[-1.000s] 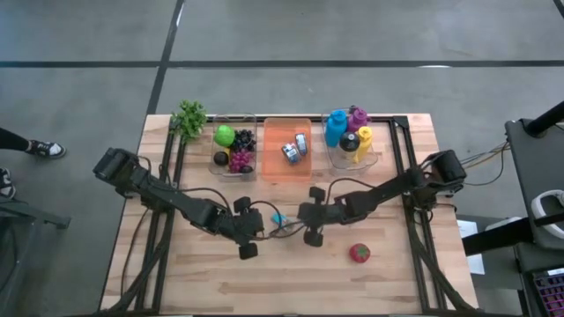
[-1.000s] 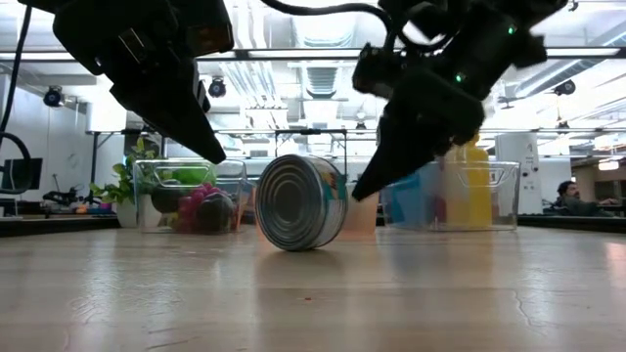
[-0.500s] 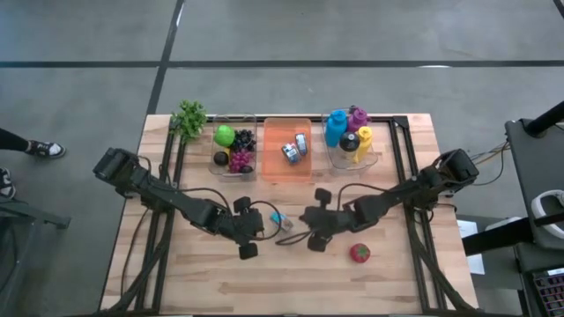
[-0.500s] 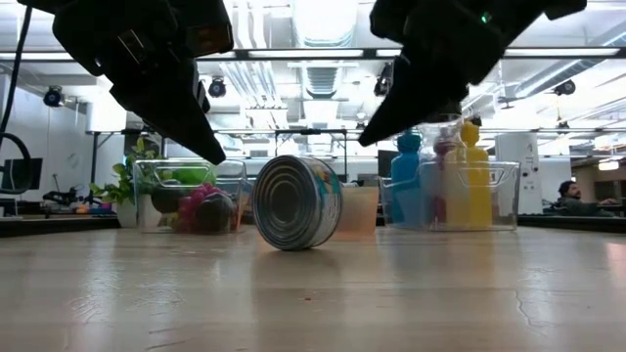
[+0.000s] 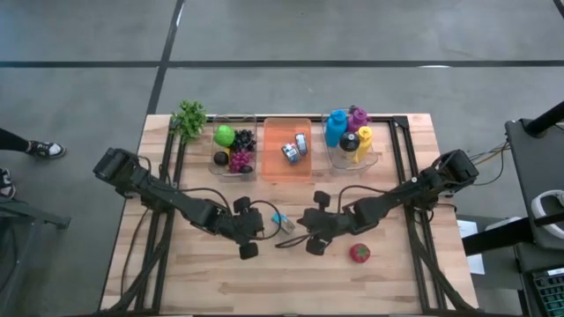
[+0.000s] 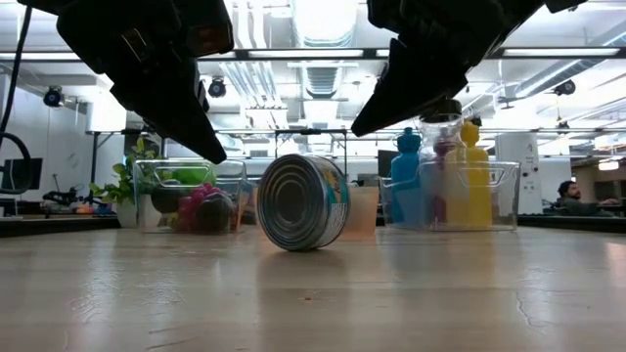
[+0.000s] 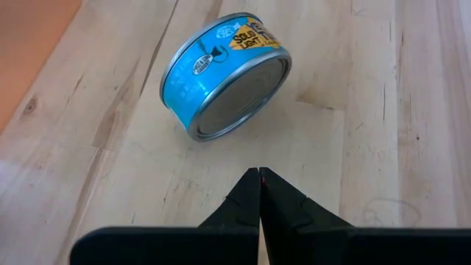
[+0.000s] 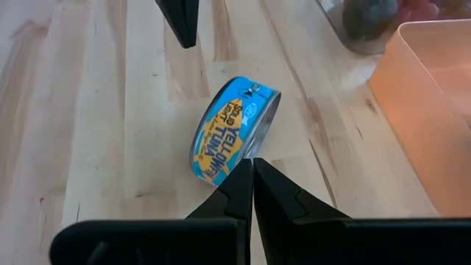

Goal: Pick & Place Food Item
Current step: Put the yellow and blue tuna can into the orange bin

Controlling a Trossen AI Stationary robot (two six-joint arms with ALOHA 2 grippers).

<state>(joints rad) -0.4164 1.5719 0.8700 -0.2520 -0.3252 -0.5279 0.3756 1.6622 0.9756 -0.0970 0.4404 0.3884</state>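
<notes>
Here both closed pincers, left [image 7: 259, 177] and right [image 8: 252, 165], flank "Solid Yellowfin Tuna" can [image 8: 234, 137].

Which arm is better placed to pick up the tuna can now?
Probably the right. The tuna can lies just beyond the left gripper, fingers shut. The right gripper, also shut, sits slightly closer.
</notes>
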